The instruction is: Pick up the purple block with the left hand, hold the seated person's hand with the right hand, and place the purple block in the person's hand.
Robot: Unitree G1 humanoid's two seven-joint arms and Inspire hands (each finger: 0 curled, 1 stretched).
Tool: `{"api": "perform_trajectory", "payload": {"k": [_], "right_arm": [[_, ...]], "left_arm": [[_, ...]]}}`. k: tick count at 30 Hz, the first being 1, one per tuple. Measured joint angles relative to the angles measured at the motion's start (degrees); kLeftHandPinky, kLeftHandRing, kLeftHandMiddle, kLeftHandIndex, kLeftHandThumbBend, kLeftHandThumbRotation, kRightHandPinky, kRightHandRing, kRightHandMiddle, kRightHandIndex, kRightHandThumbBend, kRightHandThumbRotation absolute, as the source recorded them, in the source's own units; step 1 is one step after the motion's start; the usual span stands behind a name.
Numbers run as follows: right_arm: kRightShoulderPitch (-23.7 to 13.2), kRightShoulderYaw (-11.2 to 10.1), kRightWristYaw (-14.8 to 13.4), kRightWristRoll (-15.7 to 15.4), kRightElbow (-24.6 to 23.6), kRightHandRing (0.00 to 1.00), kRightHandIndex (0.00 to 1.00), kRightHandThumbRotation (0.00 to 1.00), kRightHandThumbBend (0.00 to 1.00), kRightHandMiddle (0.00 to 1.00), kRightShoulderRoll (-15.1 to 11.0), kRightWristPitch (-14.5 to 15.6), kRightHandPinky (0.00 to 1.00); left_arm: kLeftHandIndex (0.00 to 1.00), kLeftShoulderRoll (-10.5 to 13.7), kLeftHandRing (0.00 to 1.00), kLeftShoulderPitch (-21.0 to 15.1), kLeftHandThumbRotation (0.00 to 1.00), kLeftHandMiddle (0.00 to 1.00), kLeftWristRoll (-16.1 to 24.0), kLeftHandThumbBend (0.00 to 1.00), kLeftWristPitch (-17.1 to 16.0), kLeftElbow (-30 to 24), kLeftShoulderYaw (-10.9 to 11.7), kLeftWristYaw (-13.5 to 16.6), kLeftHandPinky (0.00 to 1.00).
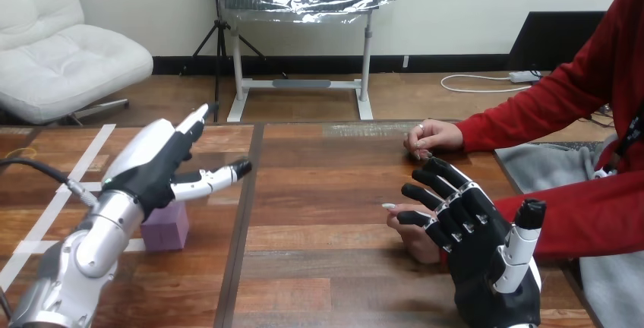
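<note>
Head view, left side first: hovering with the left hand (156, 168) spread wide and straight over the purple block (165, 227), gripping nothing; sitting flat on the table (326, 191), that block, partly hidden by the hand. Over to the right: holding the right hand (471, 244) out open over the person's near hand (414, 237) (touching or merely above, hard to call), curled round nothing yet. Looks like the pick-up step, barely begun. Next: lower, close round the block, lift
</note>
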Motion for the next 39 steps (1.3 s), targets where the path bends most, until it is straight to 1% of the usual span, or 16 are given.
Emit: {"api": "perform_trajectory", "payload": {"k": [6, 9, 17, 22, 25, 28, 30, 35, 39], "right_arm": [[0.4, 0.1, 0.3, 0.7, -1.4, 0.75, 0.76, 0.95, 1.00, 0.78, 0.0, 1.0, 0.59], [0.6, 0.1, 0.8, 2.1, -1.9, 0.75, 0.76, 0.95, 1.00, 0.78, 0.1, 1.9, 0.59], [1.4, 0.1, 1.4, 4.1, -3.9, 0.75, 0.76, 0.95, 1.00, 0.78, 0.3, 3.3, 0.59], [2.0, 0.1, 1.4, 4.5, -5.4, 0.75, 0.76, 0.95, 1.00, 0.78, 0.3, 3.9, 0.59], [2.4, 0.1, 1.4, 4.6, -6.2, 0.74, 0.76, 0.94, 1.00, 0.78, 0.3, 4.2, 0.59], [2.7, 0.1, 1.4, 4.8, -7.0, 0.74, 0.76, 0.93, 1.00, 0.77, 0.3, 4.6, 0.59], [2.9, 0.1, 1.4, 4.9, -7.6, 0.74, 0.76, 0.93, 1.00, 0.78, 0.3, 4.8, 0.59], [3.2, 0.1, 1.4, 5.4, -8.5, 0.74, 0.76, 0.92, 1.00, 0.78, 0.3, 5.4, 0.59], [3.5, 0.1, 1.4, 5.5, -9.1, 0.74, 0.76, 0.92, 1.00, 0.78, 0.3, 5.7, 0.59]], "left_arm": [[0.97, 0.0, 0.96, -1.3, 0.58, 0.98, 1.0, 0.49, 0.5, 2.8, -1.2, 0.6, 0.83], [0.97, 0.0, 0.96, -2.0, 0.57, 0.99, 1.2, 0.48, 1.3, 4.1, -1.9, 0.7, 0.83], [0.97, -0.1, 0.95, -3.6, 0.54, 0.98, 1.5, 0.45, 4.1, 6.9, -2.9, 1.1, 0.81], [0.96, -0.1, 0.95, -4.3, 0.53, 0.98, 1.7, 0.45, 5.3, 8.3, -3.6, 2.1, 0.81], [0.96, -0.1, 0.95, -4.5, 0.53, 0.97, 1.9, 0.48, 6.5, 8.8, -4.2, 2.7, 0.81], [0.95, -0.2, 0.95, -4.9, 0.52, 0.97, 2.2, 0.49, 7.9, 9.4, -4.8, 3.3, 0.82], [0.95, -0.2, 0.96, -5.1, 0.51, 0.97, 2.6, 0.49, 8.6, 9.9, -5.1, 3.7, 0.86], [0.95, -0.1, 0.96, -5.5, 0.48, 0.96, 3.4, 0.50, 9.4, 11.0, -6.1, 4.8, 0.93], [0.95, -0.2, 0.96, -5.6, 0.48, 0.96, 3.7, 0.50, 9.8, 11.9, -6.7, 5.6, 0.95]]}}
